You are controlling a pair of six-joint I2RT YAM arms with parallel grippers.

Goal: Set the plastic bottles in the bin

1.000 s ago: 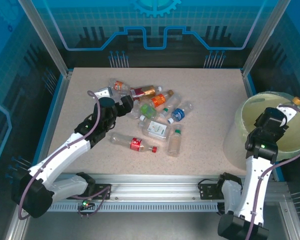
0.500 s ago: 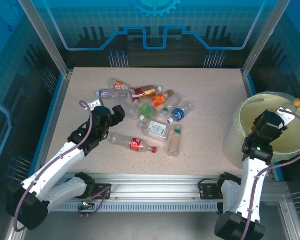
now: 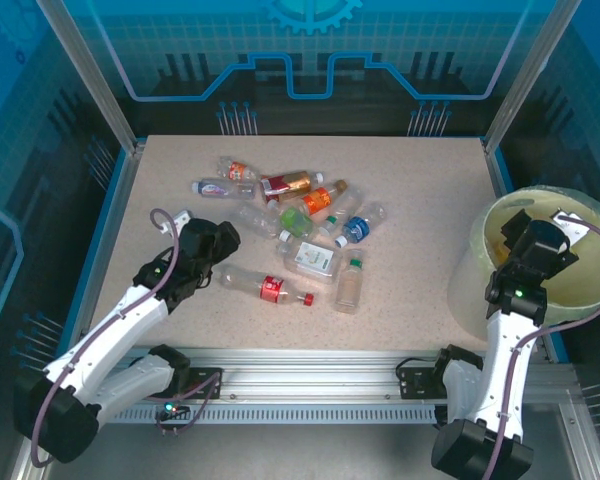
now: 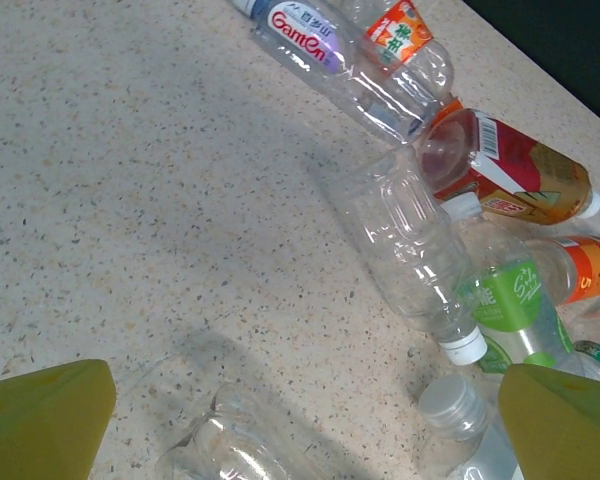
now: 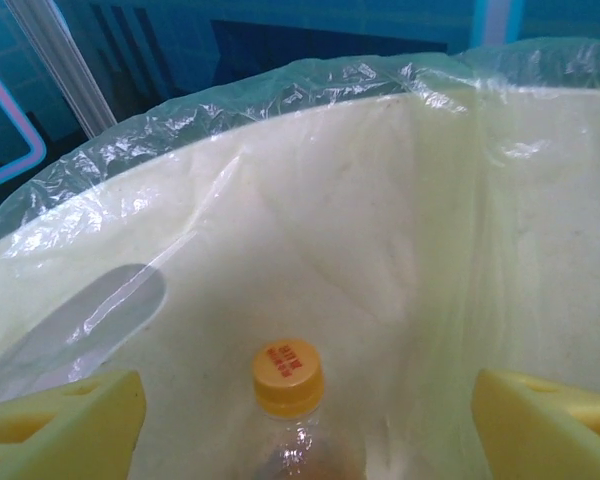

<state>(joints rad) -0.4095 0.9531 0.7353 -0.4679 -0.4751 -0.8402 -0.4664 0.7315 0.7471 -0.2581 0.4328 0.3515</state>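
Top view: a speckled beige desk [image 3: 410, 180] stands inside blue-panelled walls. The plastic bottles [image 3: 300, 225] lie clustered mid-desk, and the bin [image 3: 468, 275] is at the right edge.

Left wrist: the left jaws are spread wide, with a clear bottle [image 4: 230, 445] lying on the desk between them.

Right wrist: the right jaws are spread inside the bin, with an orange-capped bottle [image 5: 288, 378] between them, touching neither.

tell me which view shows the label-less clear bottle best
Left wrist: the label-less clear bottle lies close and whole, its white cap plain. Top external gives a faint, small shape, far off.
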